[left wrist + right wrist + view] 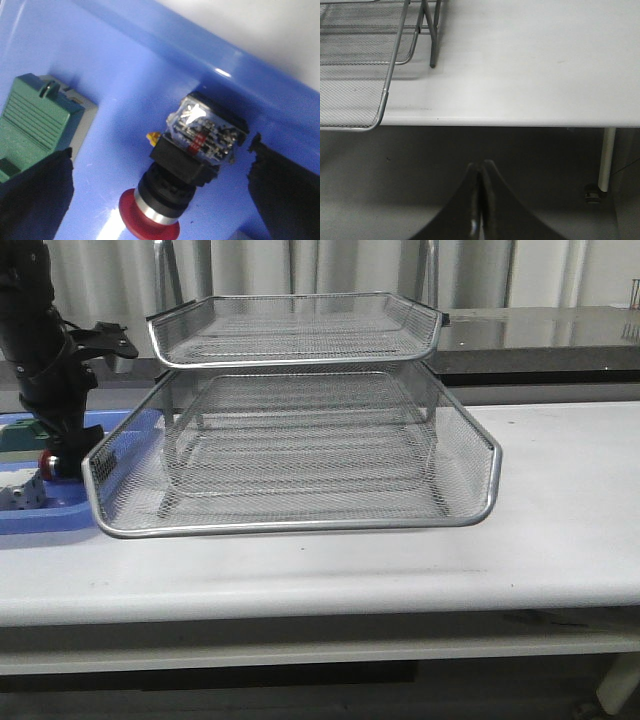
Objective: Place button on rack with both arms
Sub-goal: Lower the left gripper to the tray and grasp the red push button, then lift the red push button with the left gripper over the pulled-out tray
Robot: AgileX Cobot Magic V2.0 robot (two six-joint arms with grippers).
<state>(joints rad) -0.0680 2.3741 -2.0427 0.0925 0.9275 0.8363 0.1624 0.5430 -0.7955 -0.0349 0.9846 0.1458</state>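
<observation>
Button: you will find the push-button lying on its side on the floor of the blue plastic tray. Its red mushroom head points one way and its clear-faced rear block the other, toward the tray's raised wall. In the front view only a speck of the red head shows beside the arm.

Left gripper: your left gripper hangs low over the tray with its fingers spread wide, one on each side of the button. Neither finger touches it.

Green block: it sits in the same tray, just beside one left finger and apart from the button.

Rack: the wire-mesh rack stands on the white table just to the right of the blue tray. Its lower tray is slid out toward you, and the top tray sits further back.

Right gripper: your right gripper has its fingers pressed together on nothing. It hovers off the table's front edge, near the rack's corner.
</observation>
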